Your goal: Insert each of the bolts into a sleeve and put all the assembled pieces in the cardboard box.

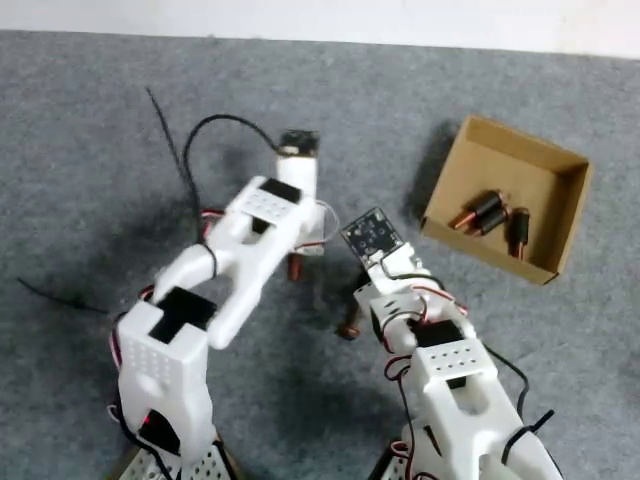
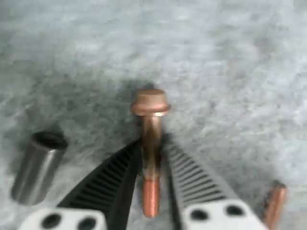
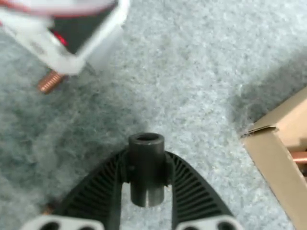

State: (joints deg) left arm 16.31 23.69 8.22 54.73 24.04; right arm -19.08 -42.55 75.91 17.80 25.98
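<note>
Bolt (image 2: 150,103): copper, shank between the fingers of the left gripper (image 2: 152,148) | sleeve (image 3: 146,143): dark, pinched in the right gripper (image 3: 146,160), near the cardboard box (image 1: 571,215) | second sleeve (image 2: 38,167): lying on grey mat (image 1: 100,150) beside the bolt | box: holds assembled pieces (image 1: 490,213)

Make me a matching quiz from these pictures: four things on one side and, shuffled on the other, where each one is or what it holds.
Things:
1. left claw
2. right claw
3. cardboard box
4. loose sleeve

States:
A. lies on the grey carpet, ungripped
B. closing on a copper bolt
C. contains assembled pieces
D. shut on a dark sleeve

Pairs: 1-B, 2-D, 3-C, 4-A
</note>
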